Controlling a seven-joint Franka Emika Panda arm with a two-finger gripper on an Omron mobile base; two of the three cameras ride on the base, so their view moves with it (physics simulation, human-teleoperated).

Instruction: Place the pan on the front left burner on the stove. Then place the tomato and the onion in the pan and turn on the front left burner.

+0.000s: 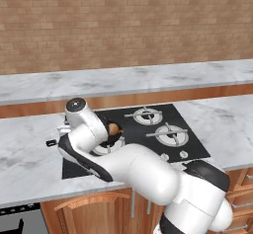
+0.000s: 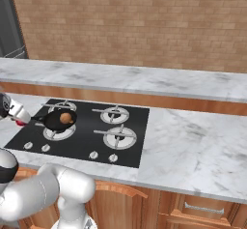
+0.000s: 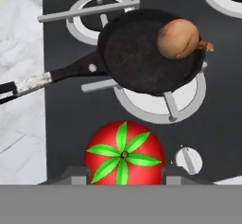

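The black pan [image 3: 137,64] sits on the front left burner [image 3: 189,98] of the stove [image 3: 66,119], its long handle [image 3: 52,79] reaching out over the marble counter. In the pan lies the brown onion [image 3: 178,38], near the rim. My gripper [image 3: 124,178] is shut on the red tomato [image 3: 124,152], held above the stove's front edge just short of the pan. In the right base view the gripper [image 2: 19,121] hangs at the far left beside the pan [image 2: 54,122] and onion [image 2: 66,119]. From the left base the onion [image 1: 113,128] peeks out behind my arm.
The stove has other burners [image 2: 114,113] [image 2: 119,136] to the right and small silver knobs [image 2: 93,154] along its front edge; one knob [image 3: 188,160] is right beside the tomato. Marble counter [image 2: 193,141] extends on both sides. A brick wall stands behind.
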